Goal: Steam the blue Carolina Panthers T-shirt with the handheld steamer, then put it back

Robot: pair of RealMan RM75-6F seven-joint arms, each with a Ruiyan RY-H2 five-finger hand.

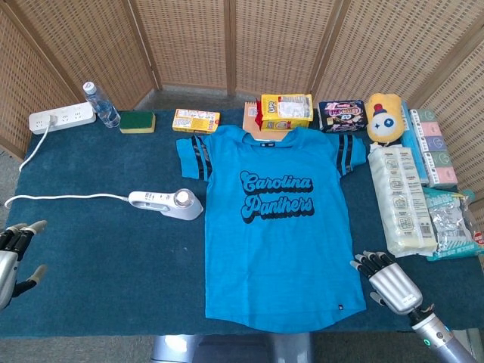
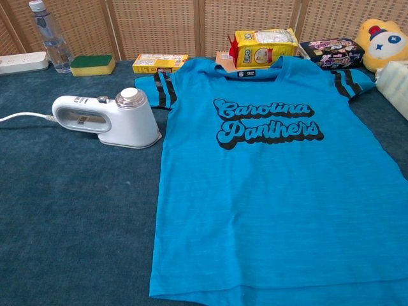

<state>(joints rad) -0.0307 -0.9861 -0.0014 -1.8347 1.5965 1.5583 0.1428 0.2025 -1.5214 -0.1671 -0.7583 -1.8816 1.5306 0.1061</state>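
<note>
One blue T-shirt [image 1: 276,227] lies flat in the middle of the desk [image 1: 113,257], with its front up and the words showing. Just beside its left sleeve sits the white steamer [image 1: 168,203]. It rests on its flat plate, with its wide head near the shirt and its handle pointing away. Its cord [image 1: 64,198] runs off to the desk's left edge.

Both of my hands are near the front of the desk. My left hand [image 1: 13,253] is at the far left edge and holds nothing; its fingers are spread apart. My right hand [image 1: 389,281] is just beside the shirt's bottom corner, fingers apart, holding nothing too.

I think nothing is steamed yet. My first job is to pick up the steamer. The left hand is on that side, so I would use it. I should come to the handle, not the head, and wrap my fingers all the way around. I must watch the cord so it does not drag over the shirt.
</note>
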